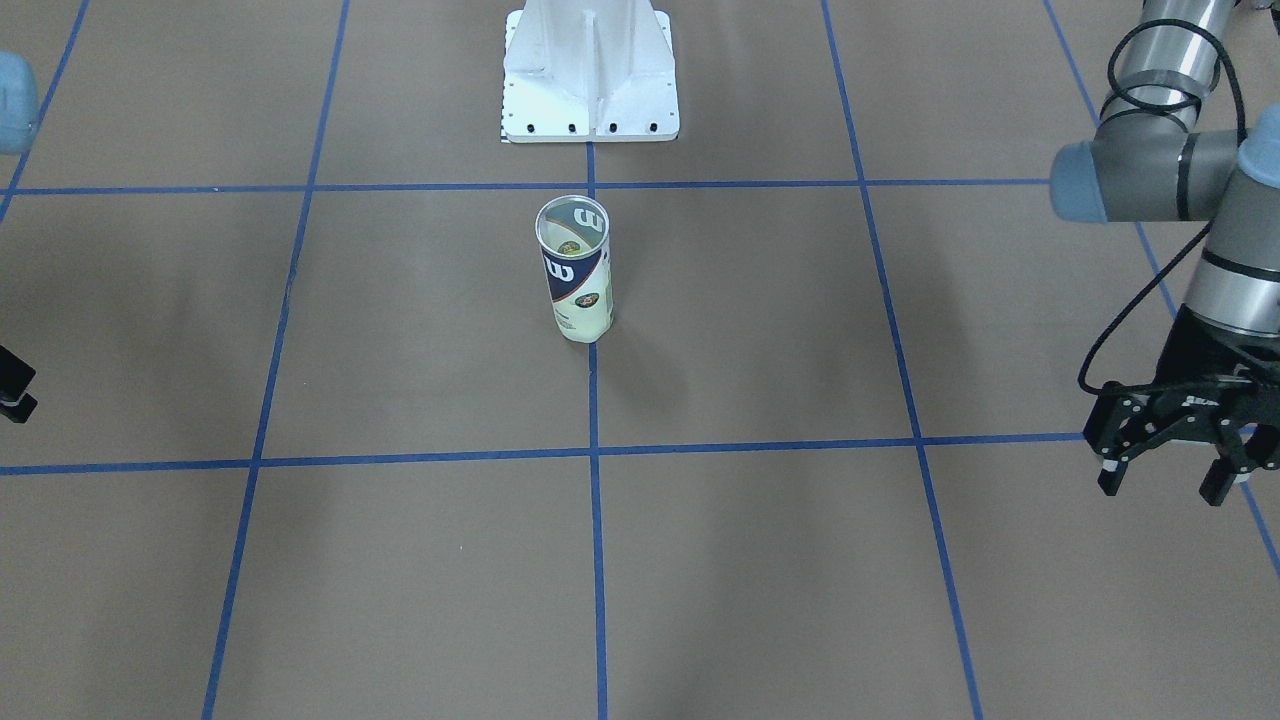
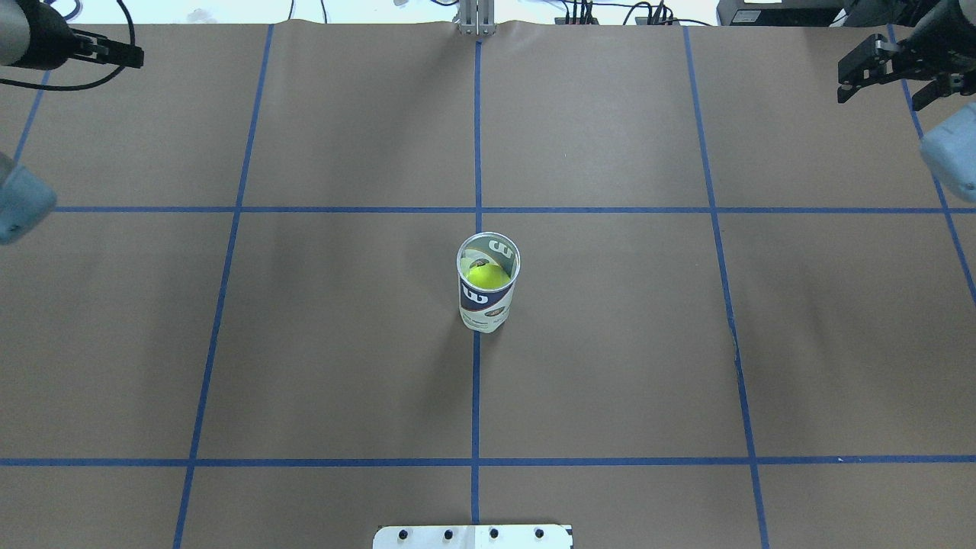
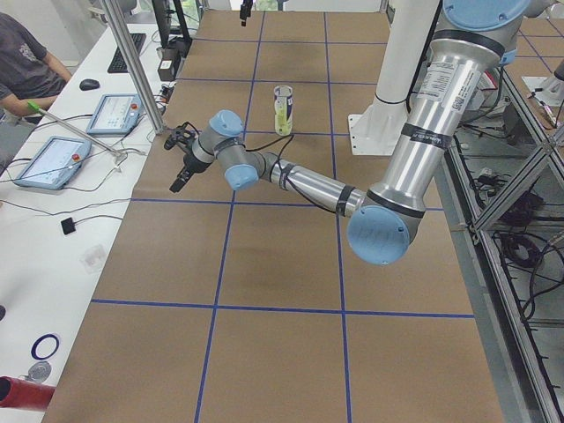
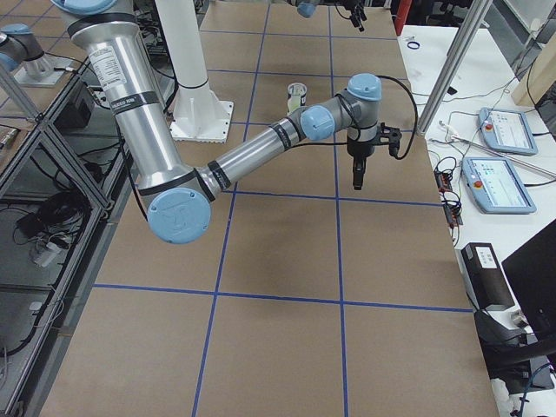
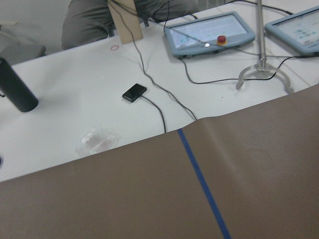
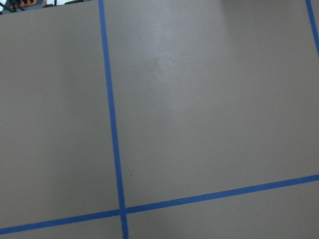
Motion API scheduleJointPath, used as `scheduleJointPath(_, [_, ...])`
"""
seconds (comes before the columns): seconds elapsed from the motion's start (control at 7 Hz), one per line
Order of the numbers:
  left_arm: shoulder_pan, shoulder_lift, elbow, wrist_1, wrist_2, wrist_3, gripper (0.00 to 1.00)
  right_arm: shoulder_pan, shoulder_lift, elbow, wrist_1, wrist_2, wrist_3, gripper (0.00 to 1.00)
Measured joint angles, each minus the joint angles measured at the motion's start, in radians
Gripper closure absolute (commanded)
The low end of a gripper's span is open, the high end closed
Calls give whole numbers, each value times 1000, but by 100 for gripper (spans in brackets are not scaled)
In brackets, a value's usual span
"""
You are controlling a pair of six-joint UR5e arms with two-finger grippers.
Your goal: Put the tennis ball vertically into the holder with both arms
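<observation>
Fingers (image 1: 1112,475) of L gripper (image 1: 1163,488) spread wide w/ nothing held in front-facing view, well apart from holder (image 1: 575,270), which stands upright mid-table (image 1: 760,330) on blue tape line (image 1: 597,420). Overhead: R gripper (image 2: 881,95) also spread & empty at far corner; tennis ball (image 2: 486,276) sits inside holder

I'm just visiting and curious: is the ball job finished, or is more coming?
Looks done: the tennis ball sits inside the upright holder. Nothing is in hand: the left end effector and right end effector hang open and empty, well aside. Nothing visibly remains.
</observation>
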Motion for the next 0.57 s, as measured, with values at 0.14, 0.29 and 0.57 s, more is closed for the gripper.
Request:
scheduleJointPath(0.14, [-79,4,18,79,-139,15,19,24,-11,-40,1,3,-62,0])
scheduleJointPath(0.29, [-139,12,50,128,-262,63,6,51,-32,-72,1,10,-135,0])
scheduleJointPath(0.57, [-216,48,85,237,-359,160,2,108,-101,-96,1,45,-271,0])
